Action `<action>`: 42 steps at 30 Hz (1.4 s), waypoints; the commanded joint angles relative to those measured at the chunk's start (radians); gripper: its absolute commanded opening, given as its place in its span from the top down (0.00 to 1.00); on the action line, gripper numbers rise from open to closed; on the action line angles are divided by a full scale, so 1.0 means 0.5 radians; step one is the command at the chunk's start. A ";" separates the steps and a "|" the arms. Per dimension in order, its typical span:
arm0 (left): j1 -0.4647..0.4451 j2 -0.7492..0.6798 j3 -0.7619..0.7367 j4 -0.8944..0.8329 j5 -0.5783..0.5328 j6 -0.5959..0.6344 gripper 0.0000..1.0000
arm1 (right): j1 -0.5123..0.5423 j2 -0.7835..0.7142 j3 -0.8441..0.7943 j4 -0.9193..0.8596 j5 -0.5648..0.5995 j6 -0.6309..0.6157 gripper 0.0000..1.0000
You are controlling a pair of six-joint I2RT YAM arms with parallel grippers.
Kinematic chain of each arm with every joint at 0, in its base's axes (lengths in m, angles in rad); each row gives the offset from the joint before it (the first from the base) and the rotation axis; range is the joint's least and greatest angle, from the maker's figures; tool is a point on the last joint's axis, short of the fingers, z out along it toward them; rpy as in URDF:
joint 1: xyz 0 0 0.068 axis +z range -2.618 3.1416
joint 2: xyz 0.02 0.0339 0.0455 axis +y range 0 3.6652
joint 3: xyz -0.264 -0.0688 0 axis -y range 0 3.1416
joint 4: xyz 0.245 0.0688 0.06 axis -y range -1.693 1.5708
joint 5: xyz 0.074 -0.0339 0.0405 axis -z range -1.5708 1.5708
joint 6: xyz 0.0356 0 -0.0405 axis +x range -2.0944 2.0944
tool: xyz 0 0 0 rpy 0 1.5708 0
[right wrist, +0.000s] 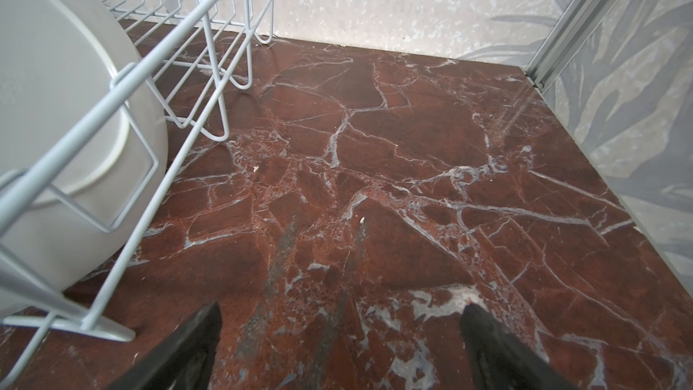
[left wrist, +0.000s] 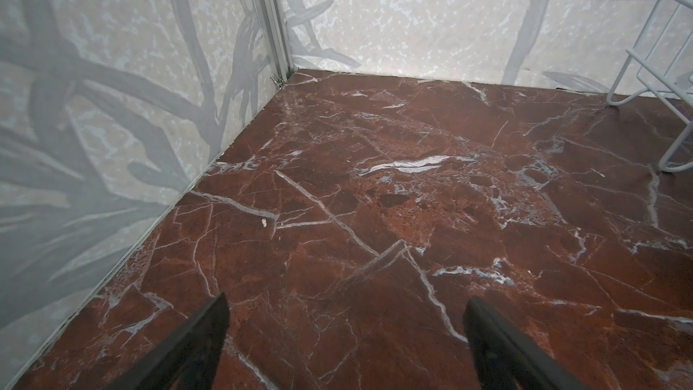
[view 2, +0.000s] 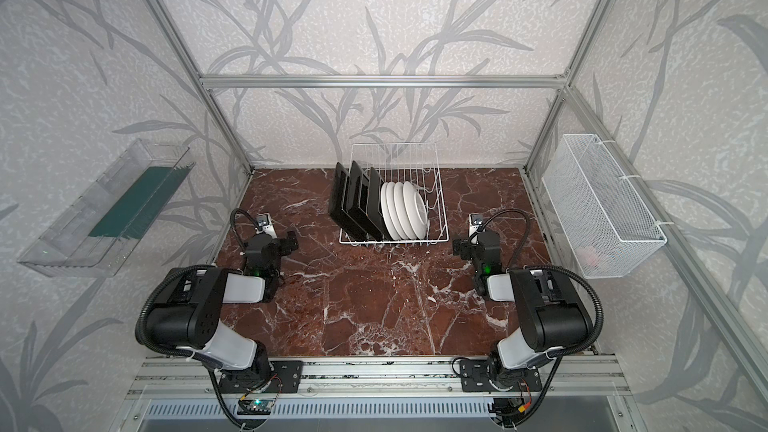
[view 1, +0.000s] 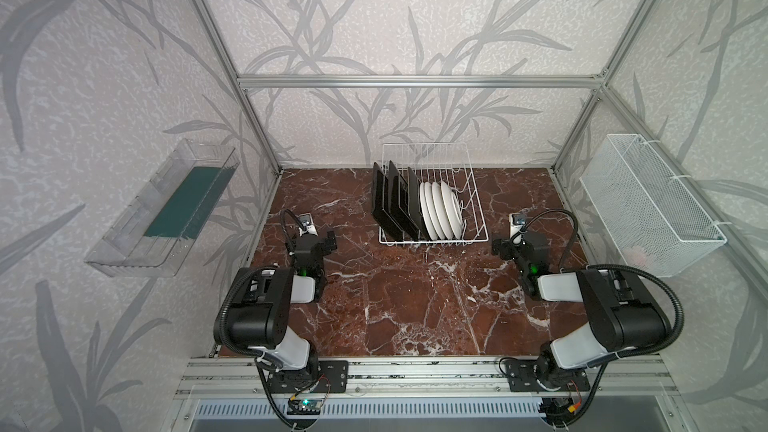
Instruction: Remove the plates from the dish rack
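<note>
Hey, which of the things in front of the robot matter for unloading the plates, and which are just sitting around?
For the job: dish rack, square black plates, round white plates.
Just lying about: clear plastic tray on the left wall, white mesh basket on the right wall.

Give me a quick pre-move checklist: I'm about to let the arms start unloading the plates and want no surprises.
1. Left gripper open and empty: ok.
2. Right gripper open and empty: ok.
3. Square plates standing upright in the dish rack: ok.
4. Round plates upright beside them, in the same rack: ok.
5. Bare table in front of the rack for setting plates down: ok.
6. Plates free of chips or wet spots: cannot tell.
</note>
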 commanded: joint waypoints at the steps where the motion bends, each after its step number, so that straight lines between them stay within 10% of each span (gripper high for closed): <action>1: 0.005 0.013 0.027 0.013 0.007 0.005 0.01 | -0.001 -0.027 0.032 0.021 0.009 0.004 0.01; 26: 0.001 -0.152 -0.023 -0.034 0.029 0.020 0.01 | -0.003 -0.235 0.012 -0.111 0.223 0.100 0.01; 35: 0.002 -0.766 0.172 -0.625 0.230 0.033 0.01 | -0.004 -0.716 0.218 -0.728 0.316 0.128 0.01; 42: -0.003 -0.969 0.944 -1.835 0.483 -0.022 0.01 | -0.004 -1.065 0.574 -1.344 0.179 0.138 0.01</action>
